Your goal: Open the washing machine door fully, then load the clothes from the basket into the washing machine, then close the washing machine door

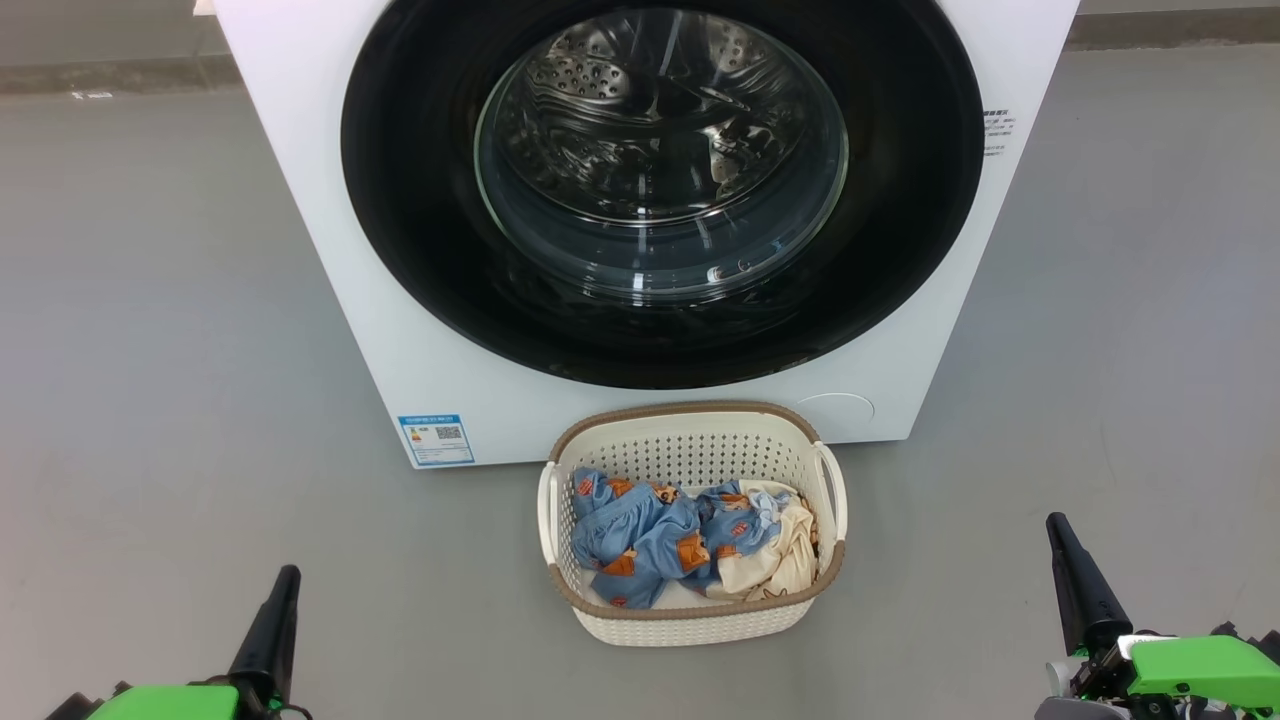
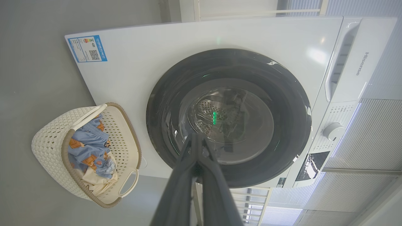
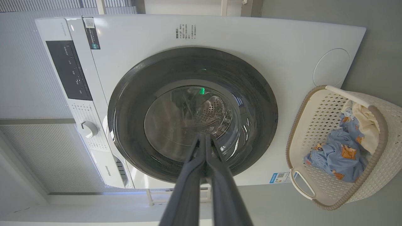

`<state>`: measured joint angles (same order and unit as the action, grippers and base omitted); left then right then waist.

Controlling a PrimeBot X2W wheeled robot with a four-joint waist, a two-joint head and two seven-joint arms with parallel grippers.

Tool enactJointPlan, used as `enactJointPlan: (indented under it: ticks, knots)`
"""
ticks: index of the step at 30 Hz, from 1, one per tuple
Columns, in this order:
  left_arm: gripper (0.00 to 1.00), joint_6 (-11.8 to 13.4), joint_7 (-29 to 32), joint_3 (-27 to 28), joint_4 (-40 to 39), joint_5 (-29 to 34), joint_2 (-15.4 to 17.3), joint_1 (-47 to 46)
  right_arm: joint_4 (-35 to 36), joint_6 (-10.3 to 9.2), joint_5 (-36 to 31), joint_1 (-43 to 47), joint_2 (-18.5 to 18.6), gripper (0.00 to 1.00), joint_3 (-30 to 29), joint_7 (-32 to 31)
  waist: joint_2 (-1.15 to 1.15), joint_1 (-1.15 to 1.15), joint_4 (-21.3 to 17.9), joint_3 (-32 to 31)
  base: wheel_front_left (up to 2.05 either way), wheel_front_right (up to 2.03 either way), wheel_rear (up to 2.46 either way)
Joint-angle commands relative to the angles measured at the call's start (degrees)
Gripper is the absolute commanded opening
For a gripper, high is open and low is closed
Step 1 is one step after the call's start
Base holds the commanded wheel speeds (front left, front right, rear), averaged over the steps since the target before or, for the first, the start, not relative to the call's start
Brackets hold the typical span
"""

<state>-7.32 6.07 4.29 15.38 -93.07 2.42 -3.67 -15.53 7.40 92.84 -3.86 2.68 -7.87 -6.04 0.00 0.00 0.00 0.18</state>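
Left gripper (image 1: 285,590) and right gripper (image 1: 1062,540), pinched together, flank the basket (image 1: 692,624).

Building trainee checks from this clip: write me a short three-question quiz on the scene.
1. Fill in: the left claw and right claw both have their fingers ____ (open or shut).
2. The clothes lie: A) in the basket B) in the left claw C) in the right claw.
3. True or false: the washing machine door is closed.
Key: 1 shut; 2 A; 3 true.
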Motion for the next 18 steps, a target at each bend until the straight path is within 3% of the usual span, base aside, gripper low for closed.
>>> enactJointPlan:
  ticks: [1, 18]
  knots:
    - [0.0, -0.2, 0.3, 2.0, -1.4, 0.7, 0.6, -2.5, 1.5, 0.09, -0.7, -2.3, 0.3, 0.0, 1.4, -0.4, 0.0, 0.0, 0.0, 0.0, 0.0, 0.0, 0.0]
    - [0.0, -0.2, 0.3, 2.1, -1.4, 0.8, 0.6, -2.5, 1.5, 0.09, -0.7, -2.3, 0.2, 0.0, 1.4, -0.4, 0.0, 0.0, 0.0, 0.0, 0.0, 0.0, 0.0]
